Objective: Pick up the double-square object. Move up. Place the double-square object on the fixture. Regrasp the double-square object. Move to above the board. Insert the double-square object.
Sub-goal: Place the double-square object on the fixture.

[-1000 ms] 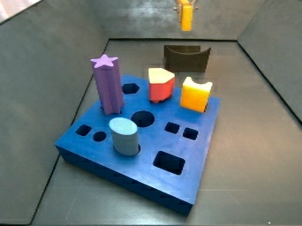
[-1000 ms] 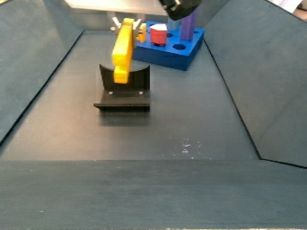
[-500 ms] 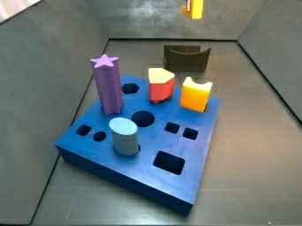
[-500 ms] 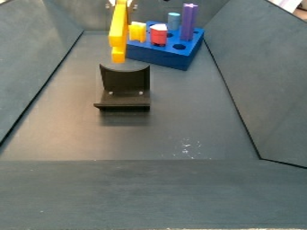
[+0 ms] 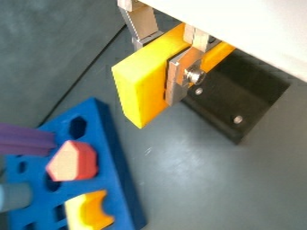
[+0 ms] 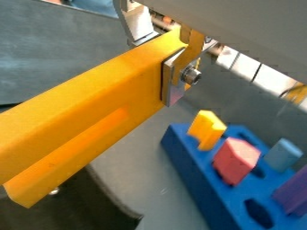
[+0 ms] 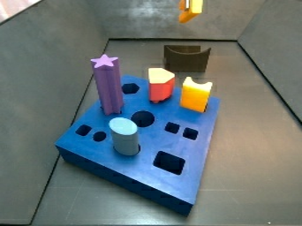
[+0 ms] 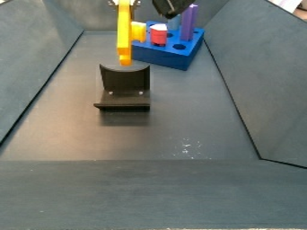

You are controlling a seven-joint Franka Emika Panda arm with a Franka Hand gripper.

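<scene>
Yellow-orange double-square object (image 8: 122, 34) is clamped in the gripper (image 5: 178, 56), held high over the fixture (image 8: 124, 87), near the worktop's far edge.

Purple star-topped peg (image 7: 108, 84) upright at board's left edge. Pale blue cylinder (image 7: 124, 136) upright nearer the front. Red-orange peg (image 7: 161, 86) and short yellow-orange notched-top block (image 7: 196, 94) side by side at the back.

Lighting's soft and even, kinda dim on the grey worktop (image 8: 144, 180), with only faint shadows. Wrist views are mushy: the bar (image 6: 84, 126) is blurry up close, and the claw (image 5: 168, 56) sits under a blown-out white patch. Side views are low-res but clear.
</scene>
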